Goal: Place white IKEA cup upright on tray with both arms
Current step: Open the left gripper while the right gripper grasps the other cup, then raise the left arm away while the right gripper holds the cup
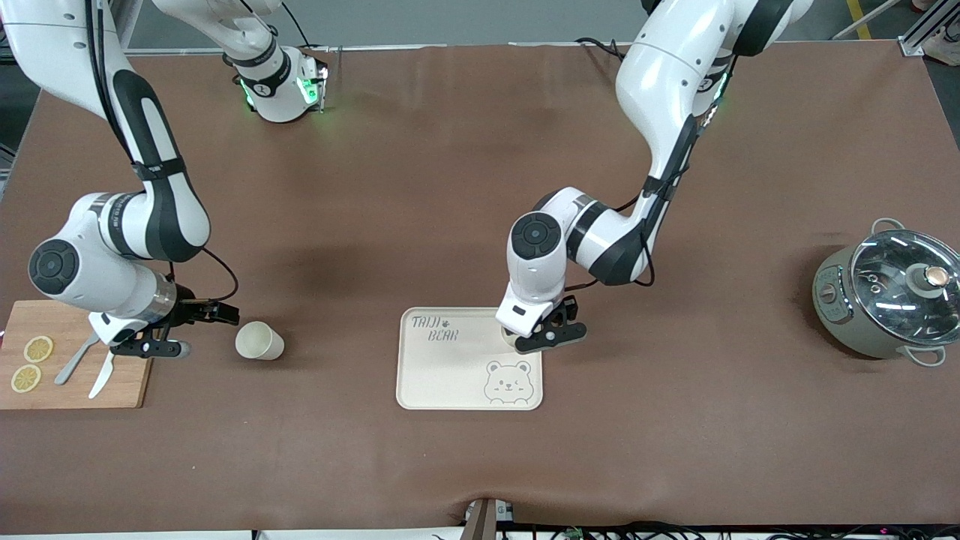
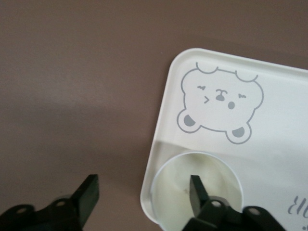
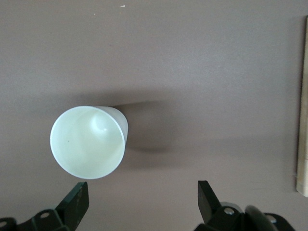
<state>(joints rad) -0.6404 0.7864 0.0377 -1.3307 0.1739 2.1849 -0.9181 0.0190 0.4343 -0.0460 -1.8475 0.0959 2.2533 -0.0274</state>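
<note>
A cream tray with a bear drawing lies mid-table. A white cup stands upright on the tray's corner that lies toward the left arm's end and farthest from the front camera. In the front view the cup is mostly hidden under my left gripper. My left gripper is open, with one finger inside the cup and the other outside the tray's edge. A second white cup stands on the table toward the right arm's end. My open, empty right gripper is beside it, apart from it, and the cup shows mouth-up in the right wrist view.
A wooden cutting board with two lemon slices, a knife and another utensil lies at the right arm's end. Its edge shows in the right wrist view. A grey pot with a glass lid stands at the left arm's end.
</note>
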